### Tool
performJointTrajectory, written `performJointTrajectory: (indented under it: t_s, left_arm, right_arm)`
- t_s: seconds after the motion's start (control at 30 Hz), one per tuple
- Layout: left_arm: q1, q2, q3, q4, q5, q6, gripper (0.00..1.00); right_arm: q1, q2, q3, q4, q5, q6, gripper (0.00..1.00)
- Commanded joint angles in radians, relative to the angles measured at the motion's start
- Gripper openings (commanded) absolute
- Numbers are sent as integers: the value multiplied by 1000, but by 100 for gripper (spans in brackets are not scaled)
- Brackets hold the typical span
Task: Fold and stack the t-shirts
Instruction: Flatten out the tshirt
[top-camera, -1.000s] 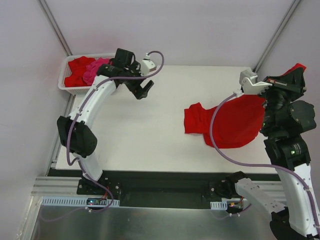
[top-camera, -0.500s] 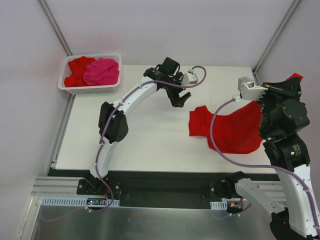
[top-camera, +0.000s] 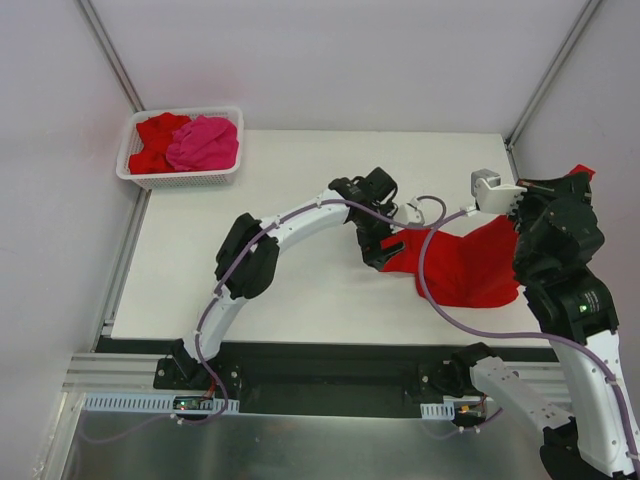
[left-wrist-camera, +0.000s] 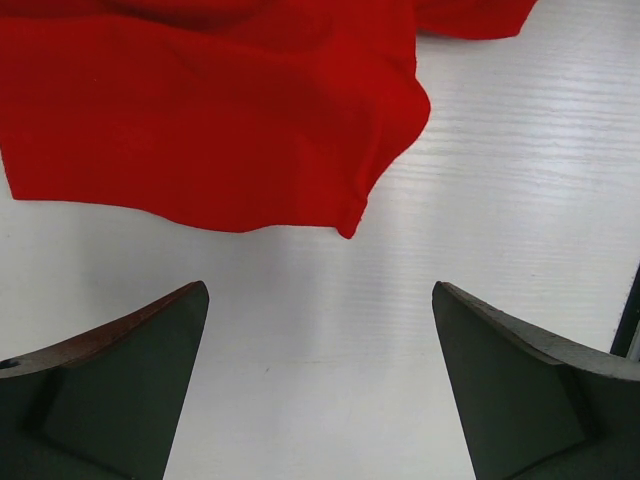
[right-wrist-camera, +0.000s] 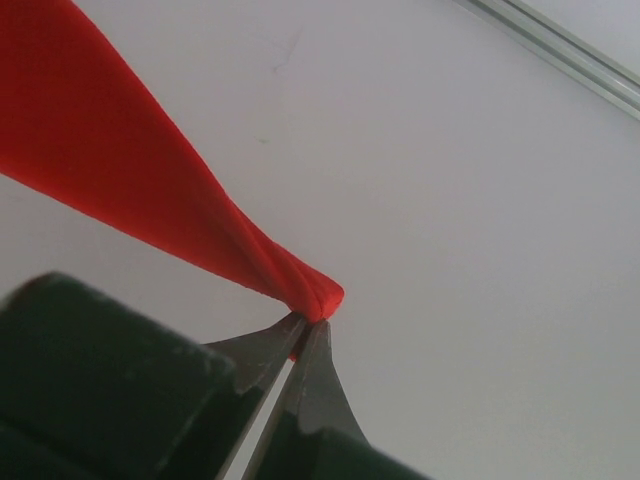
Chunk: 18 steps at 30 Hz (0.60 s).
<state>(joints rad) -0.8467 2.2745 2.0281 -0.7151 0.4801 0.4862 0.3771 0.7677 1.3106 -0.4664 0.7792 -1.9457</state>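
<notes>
**White table (top-camera: 300, 180), red t-shirt (top-camera: 465, 265) half-lifted: spreading step, no fold yet**

Nearest, at the table's near edge, are both arm bases. Mid-depth on the right half lies the red t-shirt, bunched, not flat. Its left part rests on the table and its right part rises twd the far right.

L gripper (left-wrist-camera: 318, 300) hovers low over the table at the shirt's left edge. Its jaws are wide apart w/ nothing btw them. In the left wrist view a hem corner (left-wrist-camera: 350, 225) sits just ahead of the fingers (left-wrist-camera: 120, 380), not touching.

R gripper (right-wrist-camera: 308, 325) is further back, far right, raised off the table. It is pinched tight on a twisted tip of the same shirt.

Far left, a white basket (top-camera: 185, 180) holds a spare red t-shirt (top-camera: 155, 140) and a pink t-shirt (top-camera: 205, 143) beside it, on the right.

Judgement: the step in hand looks like opening out the first shirt flat before folding. No stack exists anywhere, so the task is early.

Next move prob needs:
- L gripper down onto the hem corner, closing on the cloth edge w/o scooping extra layers.
- Then both arms drawing apart to tension the shirt and lay it flat on the table.
</notes>
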Motion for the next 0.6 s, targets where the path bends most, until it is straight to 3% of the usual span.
performJointTrajectory:
  t_s: [0.0, 0.27, 0.57]
  left_arm:
    - [-18, -55, 6, 52, -73, -38, 96]
    - [-58, -1, 86, 126, -291, -64, 96]
    - [-160, -36, -2, 146, -328, -86, 96]
  right_arm:
    - [-3, -11, 7, -6, 29, 62, 2]
    - [-4, -4, 7, -41, 17, 99, 1]
    - [-4, -7, -23, -75, 19, 155, 1]
